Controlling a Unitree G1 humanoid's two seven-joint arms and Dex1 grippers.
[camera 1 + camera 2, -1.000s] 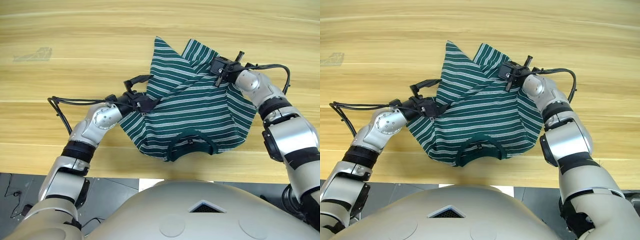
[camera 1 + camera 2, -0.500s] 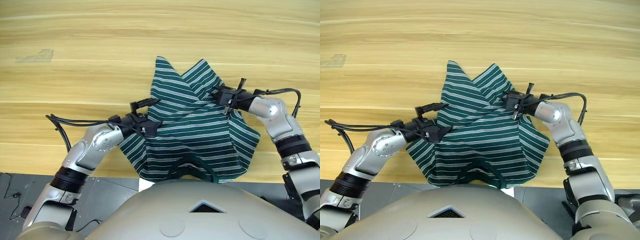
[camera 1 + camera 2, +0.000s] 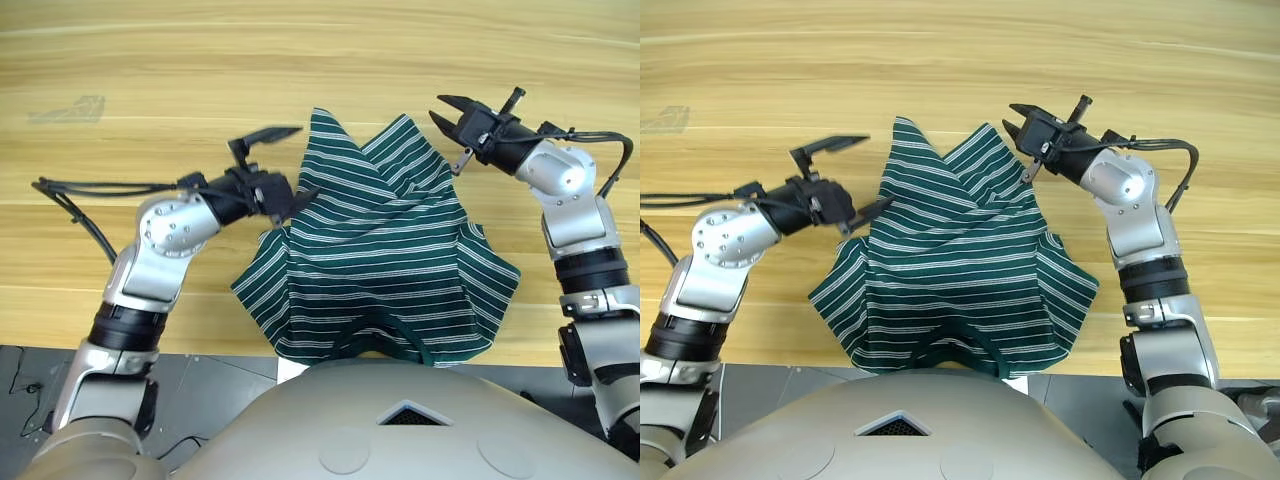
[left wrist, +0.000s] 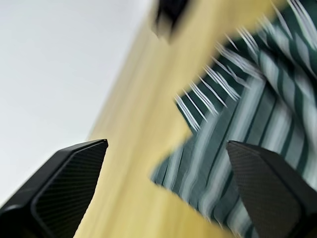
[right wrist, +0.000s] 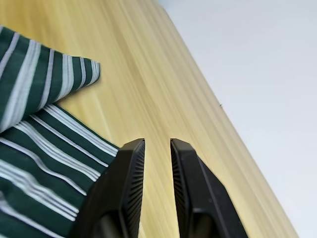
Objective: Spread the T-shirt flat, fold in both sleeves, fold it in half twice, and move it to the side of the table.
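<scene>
T-shirt (image 3: 385, 260) lies rumpled at the counter's (image 3: 150, 60) near edge with its far part still bunched, probably why the left pincer (image 3: 306, 160), spread wide, and right pincer (image 3: 437, 107), narrowly parted, hover empty beside its far corners.

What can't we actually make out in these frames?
- T-shirt edge and a dark shape near it: left wrist view, blurred; the shape is unidentifiable.
- T-shirt's full outline: right wrist view, cut off by the picture edges.
- Grey mark on the table: eye views, too faint and small to identify.
</scene>
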